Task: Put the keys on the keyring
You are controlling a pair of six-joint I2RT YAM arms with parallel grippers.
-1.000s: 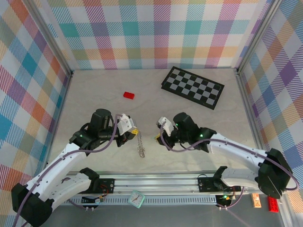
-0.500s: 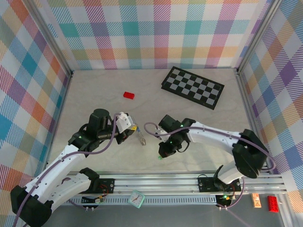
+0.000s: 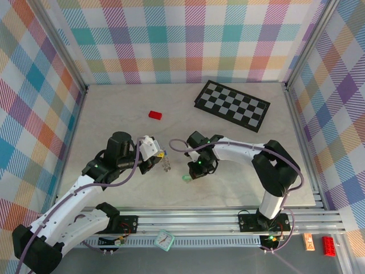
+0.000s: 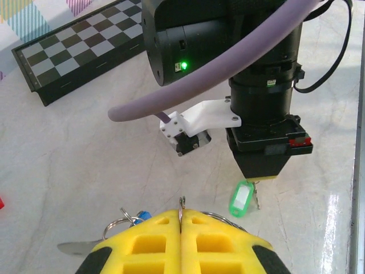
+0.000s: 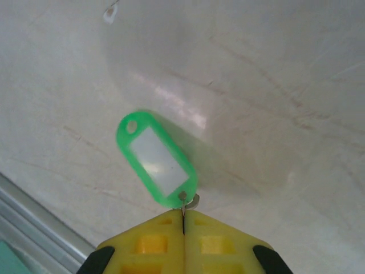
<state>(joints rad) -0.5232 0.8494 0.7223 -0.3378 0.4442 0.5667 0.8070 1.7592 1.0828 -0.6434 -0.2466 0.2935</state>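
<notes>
Yellow right jaws: pinched fully shut on the tiny wire eye at the end of the green key.
Yellow left jaws: pinched shut on the thin keyring, with the blue key just beside.
Green key: under the right jaws, low over the surface, near the keyring.
Handling: probably light, slick plastic, apt to swing; best held by the eye.
Keyring: likely floppy; best gripped close to the threading point.
</notes>
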